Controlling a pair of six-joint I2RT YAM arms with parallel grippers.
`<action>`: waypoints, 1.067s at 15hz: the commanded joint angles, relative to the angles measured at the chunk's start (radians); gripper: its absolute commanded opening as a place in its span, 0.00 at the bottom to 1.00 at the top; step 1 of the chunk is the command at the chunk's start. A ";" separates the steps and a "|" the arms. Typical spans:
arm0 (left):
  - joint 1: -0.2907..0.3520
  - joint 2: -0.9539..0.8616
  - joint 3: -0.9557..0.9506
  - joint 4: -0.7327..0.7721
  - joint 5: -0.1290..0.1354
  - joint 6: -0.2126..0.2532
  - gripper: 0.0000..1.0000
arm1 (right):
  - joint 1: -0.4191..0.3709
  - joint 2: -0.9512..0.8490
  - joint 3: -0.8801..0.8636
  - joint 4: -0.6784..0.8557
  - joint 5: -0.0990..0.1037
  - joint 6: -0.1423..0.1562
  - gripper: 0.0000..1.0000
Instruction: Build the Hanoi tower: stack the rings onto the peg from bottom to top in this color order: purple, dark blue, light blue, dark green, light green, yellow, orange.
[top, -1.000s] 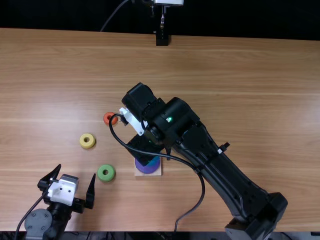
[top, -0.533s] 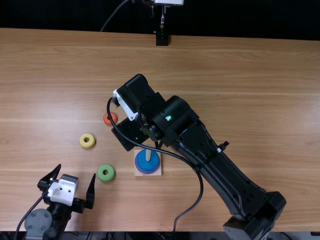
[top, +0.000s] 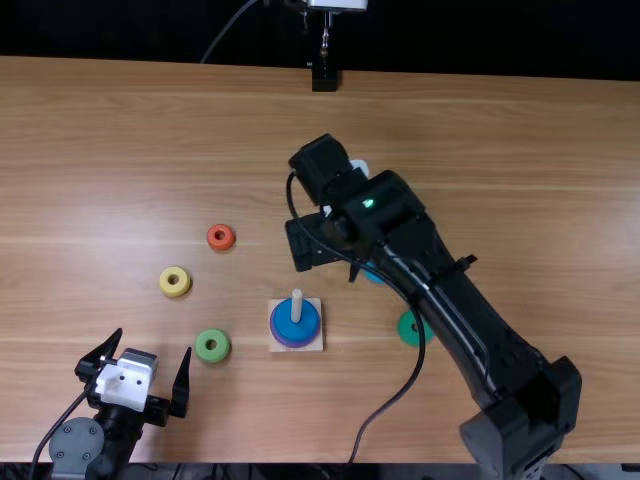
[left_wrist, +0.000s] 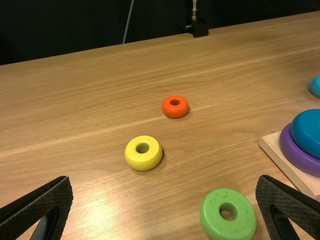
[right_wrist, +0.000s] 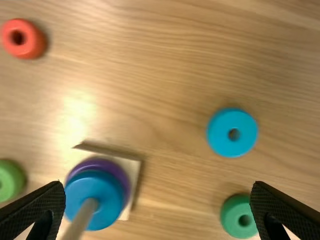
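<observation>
Ring, light-blue (right_wrist: 223, 131) — whole, right wrist view

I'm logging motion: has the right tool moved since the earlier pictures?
Yes: the right tool has shifted rightward in the top view, away from the orange ring.

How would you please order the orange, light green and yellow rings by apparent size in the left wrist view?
1. Light green ring, largest, though also nearest that camera
2. Yellow ring
3. Orange ring, smallest
</observation>
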 joint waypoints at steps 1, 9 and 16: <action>0.006 -0.012 -0.105 -0.076 0.010 0.015 1.00 | -0.049 0.013 -0.028 0.001 0.021 -0.022 1.00; 0.006 -0.012 -0.105 -0.076 0.010 0.015 1.00 | -0.179 0.073 -0.146 0.006 -0.098 -0.206 1.00; 0.006 -0.012 -0.105 -0.076 0.010 0.015 1.00 | -0.216 0.207 -0.138 0.019 -0.100 -0.188 1.00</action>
